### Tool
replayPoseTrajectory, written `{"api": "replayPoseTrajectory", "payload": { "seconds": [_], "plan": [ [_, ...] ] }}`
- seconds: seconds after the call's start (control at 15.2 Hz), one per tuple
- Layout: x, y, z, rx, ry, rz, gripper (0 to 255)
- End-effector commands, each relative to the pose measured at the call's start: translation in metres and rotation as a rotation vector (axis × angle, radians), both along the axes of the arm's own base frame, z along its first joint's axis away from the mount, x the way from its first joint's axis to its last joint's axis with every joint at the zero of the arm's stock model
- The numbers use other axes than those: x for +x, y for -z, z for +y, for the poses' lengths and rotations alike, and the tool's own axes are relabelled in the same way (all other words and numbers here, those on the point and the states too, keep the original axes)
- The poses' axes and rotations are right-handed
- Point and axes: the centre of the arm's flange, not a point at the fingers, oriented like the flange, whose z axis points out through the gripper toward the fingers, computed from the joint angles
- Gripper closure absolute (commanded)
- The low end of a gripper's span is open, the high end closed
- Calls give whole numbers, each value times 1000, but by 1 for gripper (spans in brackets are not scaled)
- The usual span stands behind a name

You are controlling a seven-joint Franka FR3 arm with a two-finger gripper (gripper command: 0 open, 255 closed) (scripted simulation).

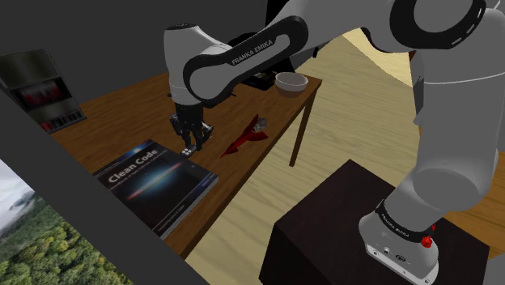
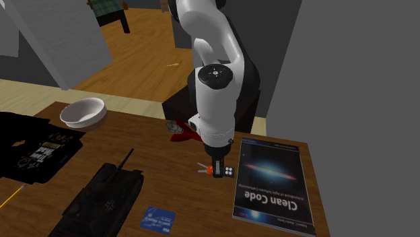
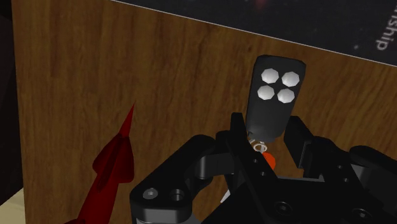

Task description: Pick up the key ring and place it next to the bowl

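The key ring (image 3: 275, 95) is a black fob with white buttons, an orange tag and small keys. It lies on the wooden table (image 1: 121, 121) beside the book, and it is also seen under the hand as the key ring (image 2: 222, 170). My gripper (image 3: 267, 143) points straight down and is shut on the fob's ring end, one finger on each side. The same gripper (image 1: 190, 144) stands low over the table, as does the gripper (image 2: 217, 168). The white bowl (image 1: 290, 81) sits at the table's far corner, well apart; the bowl (image 2: 83, 112) is empty.
A "Clean Code" book (image 2: 272, 178) lies right beside the fob. A red dart-shaped object (image 1: 249, 138) lies between the gripper and the bowl. A black toy tank (image 2: 101, 195), a blue card (image 2: 158, 220) and a black device (image 2: 33, 151) lie elsewhere on the table.
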Motion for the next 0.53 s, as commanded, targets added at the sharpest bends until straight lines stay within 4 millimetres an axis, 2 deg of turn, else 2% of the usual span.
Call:
{"api": "replayPoseTrajectory", "payload": {
  "seconds": [0.0, 0.4, 0.46],
  "plan": [
    [0, 0, 0, 0, 0, 0, 255],
    [0, 0, 0, 0, 0, 0, 255],
    [0, -5, 0, 0, 0, 0, 255]
  ]
}}
